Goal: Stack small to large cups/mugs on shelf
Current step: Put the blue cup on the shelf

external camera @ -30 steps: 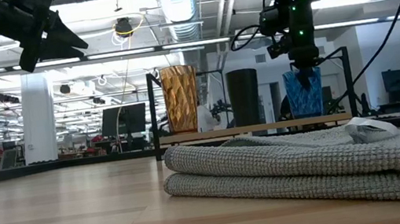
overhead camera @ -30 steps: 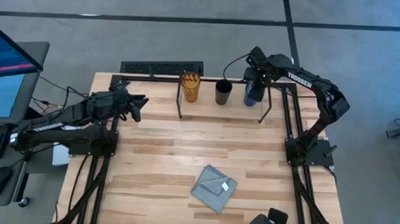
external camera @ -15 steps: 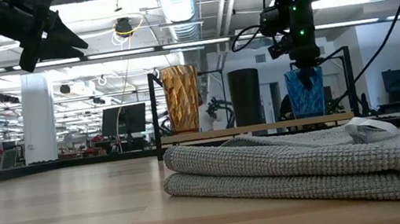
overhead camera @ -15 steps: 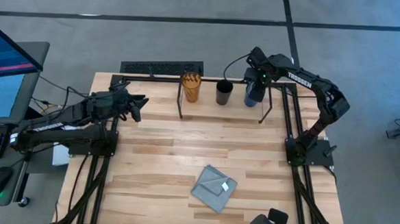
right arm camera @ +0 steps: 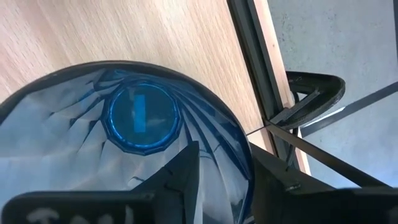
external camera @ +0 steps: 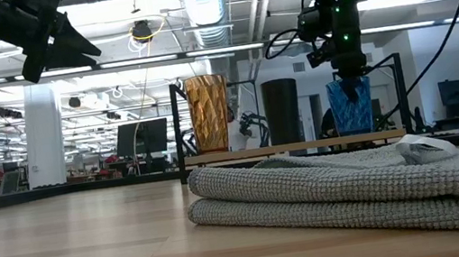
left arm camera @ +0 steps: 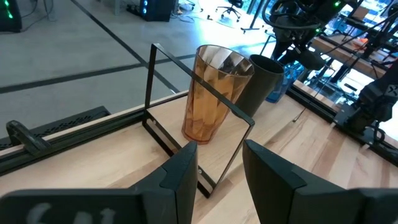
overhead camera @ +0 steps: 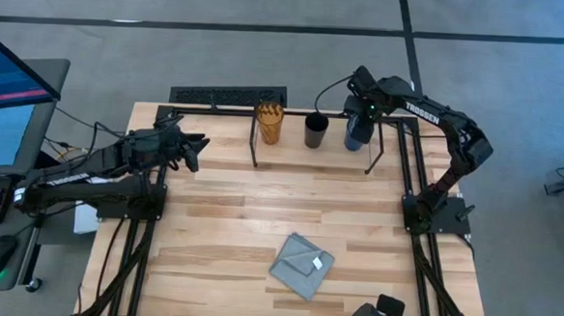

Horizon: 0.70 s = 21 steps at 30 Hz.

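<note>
Three cups stand in a row on the shelf [overhead camera: 311,156]: amber tumbler [overhead camera: 268,123], black cup [overhead camera: 314,131], blue cup [overhead camera: 357,133]. None shows contents; the blue cup's inside looks empty in the right wrist view. Right gripper [right arm camera: 221,165] straddles the blue cup's rim, one finger inside and one outside, whether clamped I cannot tell. Left gripper [overhead camera: 193,152] hangs above the table's [overhead camera: 230,233] left side, jaws parted, empty. Grey cloth [overhead camera: 302,265] lies folded near the front. An open workshop shows beyond; the cloth hides the shelf's lower parts in the low view.
</note>
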{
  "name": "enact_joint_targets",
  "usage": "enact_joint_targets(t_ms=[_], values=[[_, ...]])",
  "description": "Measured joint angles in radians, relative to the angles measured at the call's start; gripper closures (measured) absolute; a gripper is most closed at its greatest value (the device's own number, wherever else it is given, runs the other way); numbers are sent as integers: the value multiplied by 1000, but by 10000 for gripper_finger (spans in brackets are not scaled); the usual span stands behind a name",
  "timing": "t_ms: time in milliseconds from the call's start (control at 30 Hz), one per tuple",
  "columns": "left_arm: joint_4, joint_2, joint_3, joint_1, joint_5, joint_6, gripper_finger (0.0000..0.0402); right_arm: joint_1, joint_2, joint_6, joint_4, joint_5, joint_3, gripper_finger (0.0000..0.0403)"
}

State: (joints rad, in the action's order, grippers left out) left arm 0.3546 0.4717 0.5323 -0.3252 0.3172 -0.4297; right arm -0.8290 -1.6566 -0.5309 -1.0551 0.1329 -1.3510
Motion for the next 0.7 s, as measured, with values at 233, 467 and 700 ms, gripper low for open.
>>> enact_joint_targets(t_ms=[233, 467, 700], values=[[0, 0, 0, 0, 0, 2, 283, 11, 0, 0, 2, 0, 0, 234], [15, 0, 0, 0, 0, 2, 283, 13, 0, 0, -9, 0, 0, 210], [17, 0, 0, 0, 0, 2, 283, 17, 0, 0, -9, 0, 0, 204]])
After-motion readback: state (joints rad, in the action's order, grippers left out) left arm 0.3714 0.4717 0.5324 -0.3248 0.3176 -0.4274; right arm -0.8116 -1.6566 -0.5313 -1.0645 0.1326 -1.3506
